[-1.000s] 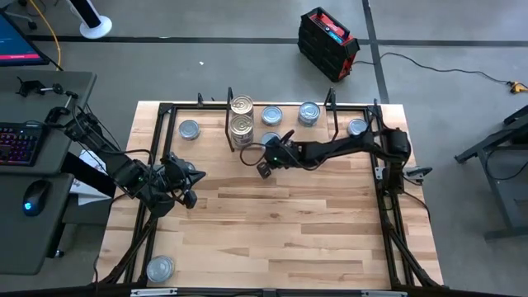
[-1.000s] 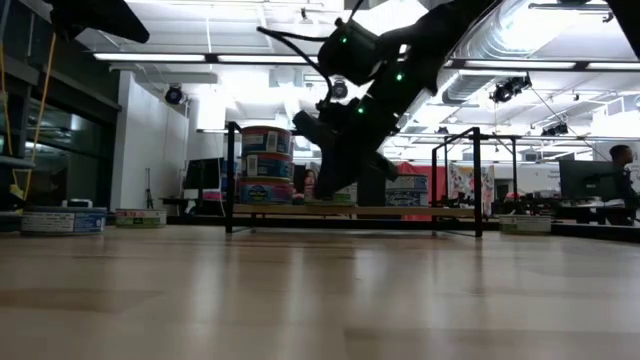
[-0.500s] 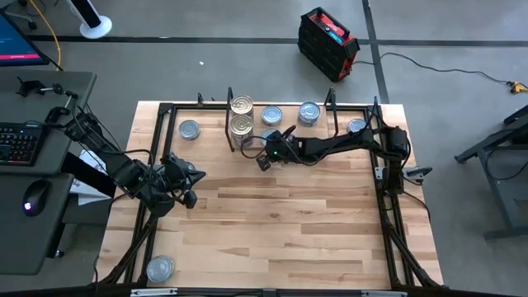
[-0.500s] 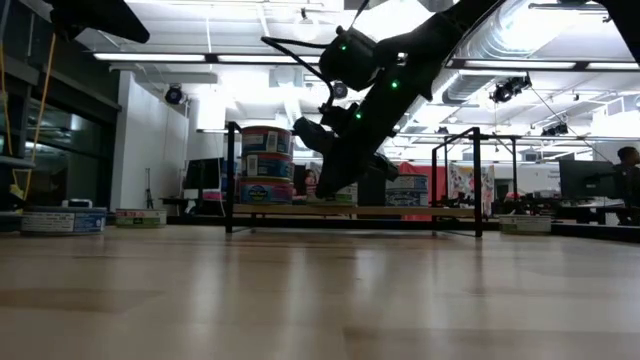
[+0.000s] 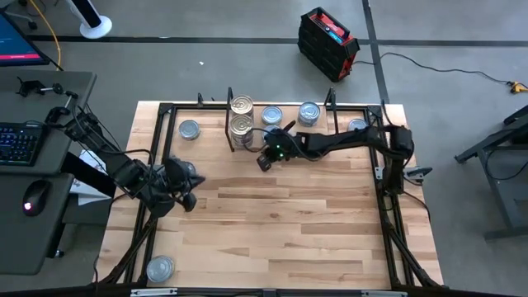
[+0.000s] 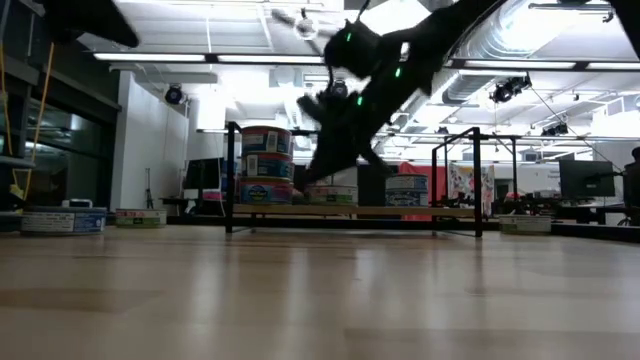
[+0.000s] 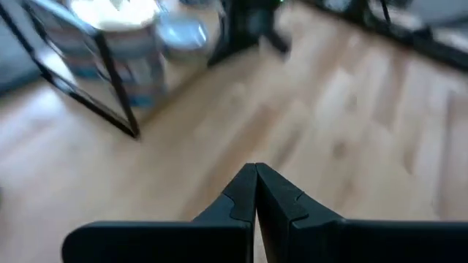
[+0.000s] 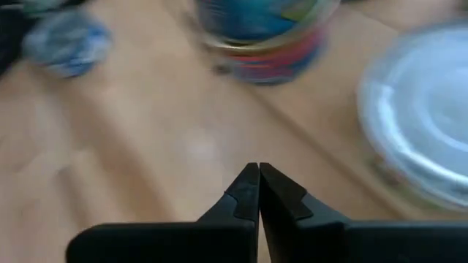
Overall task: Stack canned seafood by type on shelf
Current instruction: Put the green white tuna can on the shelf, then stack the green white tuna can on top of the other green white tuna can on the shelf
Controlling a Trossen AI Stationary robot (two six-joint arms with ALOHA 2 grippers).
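A: What has changed?

B: The right end effector, closed and empty, has moved in toward the shelf since a second ago and now sits just beside the gold stack.

A: And the tins?

B: Unmoved, save one silver tin on the shelf, pushed back a little. Silver tins stand on the shelf; one strays at the tabletop corner. The left end effector, closed, waits near the left edge.

A: So no stacking yet?

B: Seemingly not; nothing is carried.
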